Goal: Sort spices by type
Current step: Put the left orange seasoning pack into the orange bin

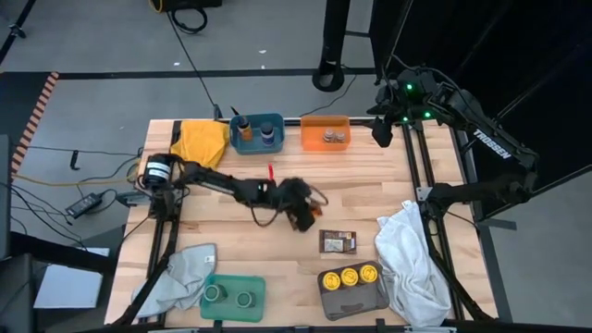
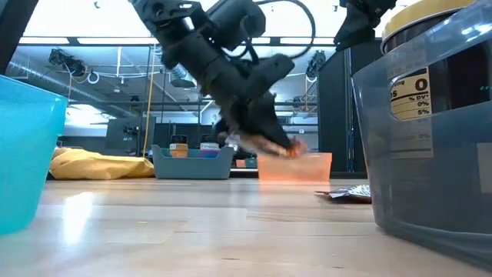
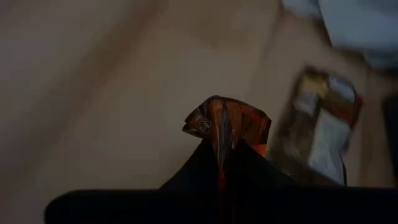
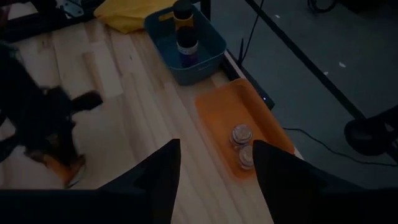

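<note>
My left gripper [image 1: 302, 216] hangs over the middle of the table, shut on the orange packet [image 3: 227, 121]. The low view shows the orange packet [image 2: 290, 151] off the wood. The brown packet [image 1: 338, 241] lies flat on the table just to the right of and nearer than that gripper. Jars stand in four containers: three yellow-lidded ones in the grey tray [image 1: 372, 295], two green-lidded in the green tray [image 1: 231, 280], two dark-lidded in the blue bin [image 1: 277, 123], and two clear-grey-lidded in the orange tray [image 1: 312, 127]. My right gripper [image 4: 214, 146] is open, high up to the right of the orange tray at the far edge. My left gripper pinches the orange packet between its two fingers, at the packet's end [image 3: 222, 146] nearest the wrist. The fingers come slanting down from the table's left. The packet is lifted clear of the table, and its crumpled free end [image 3: 205, 119] sticks out past the fingertips.
A yellow cloth [image 1: 202, 141] lies at the far left beside the blue bin, a grey cloth [image 1: 180, 271] at the near left, and a white cloth [image 1: 412, 259] along the right edge. A small red thing [image 1: 270, 171] is part of the left arm.
</note>
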Robot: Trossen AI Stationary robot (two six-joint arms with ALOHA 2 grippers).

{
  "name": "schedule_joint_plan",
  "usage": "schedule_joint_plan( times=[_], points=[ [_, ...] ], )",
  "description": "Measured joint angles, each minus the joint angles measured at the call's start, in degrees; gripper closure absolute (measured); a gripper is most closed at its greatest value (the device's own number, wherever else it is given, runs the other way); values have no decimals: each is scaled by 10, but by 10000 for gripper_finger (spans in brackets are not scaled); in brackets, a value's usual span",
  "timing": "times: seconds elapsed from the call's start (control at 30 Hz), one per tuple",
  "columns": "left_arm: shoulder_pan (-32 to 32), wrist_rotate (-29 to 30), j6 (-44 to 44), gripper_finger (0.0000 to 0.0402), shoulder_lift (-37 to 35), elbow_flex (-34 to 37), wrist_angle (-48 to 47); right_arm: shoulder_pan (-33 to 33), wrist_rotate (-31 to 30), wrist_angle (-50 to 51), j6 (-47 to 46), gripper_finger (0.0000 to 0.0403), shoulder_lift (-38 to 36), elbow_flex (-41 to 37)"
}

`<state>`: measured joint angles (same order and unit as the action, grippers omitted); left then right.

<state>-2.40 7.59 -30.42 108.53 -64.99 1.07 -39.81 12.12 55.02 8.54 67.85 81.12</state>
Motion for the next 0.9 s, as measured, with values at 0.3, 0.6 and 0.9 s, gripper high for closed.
schedule_joint_plan(
  times=[0.3, 0.6, 0.9],
  points=[
    [107, 59, 104, 376, -41, -66, 2, 0, -2, 0, -12, 197, 0, 0],
    [223, 91, 186, 376, -39, -140, 11, 0, -7, -1, -35, 199, 0, 0],
    [301, 47, 196, 376, -29, -142, 39, 0, -34, -3, -59, 200, 0, 0]
  ],
)
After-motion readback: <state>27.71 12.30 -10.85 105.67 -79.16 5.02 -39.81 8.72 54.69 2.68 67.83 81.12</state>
